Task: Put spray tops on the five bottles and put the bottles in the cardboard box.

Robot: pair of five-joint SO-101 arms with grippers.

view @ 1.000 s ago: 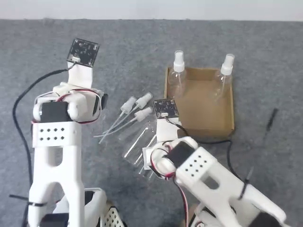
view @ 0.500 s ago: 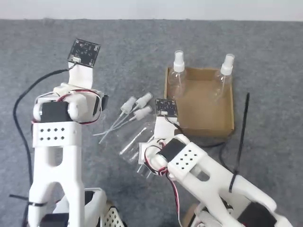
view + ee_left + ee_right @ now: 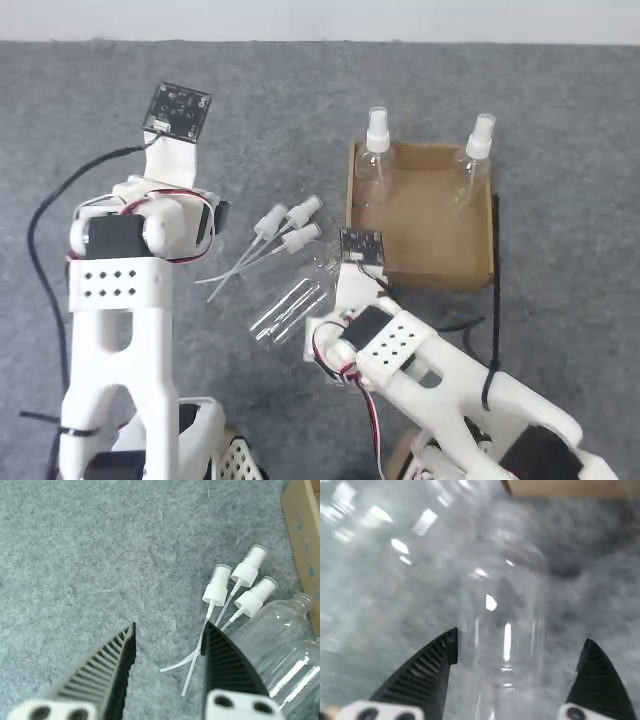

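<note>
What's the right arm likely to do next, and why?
Probably close the right gripper on the clear bottle. Its jaws stand open on either side of that bottle, which lies uncapped beside three loose spray tops. Two capped bottles already stand in the cardboard box, so gripping this one looks like the next step towards fitting a top.

I work over a grey, fuzzy, carpet-like mat [image 3: 280, 100] that covers the table from edge to edge. Beyond its far edge I see a pale, plain wall [image 3: 320, 18], under even light
</note>
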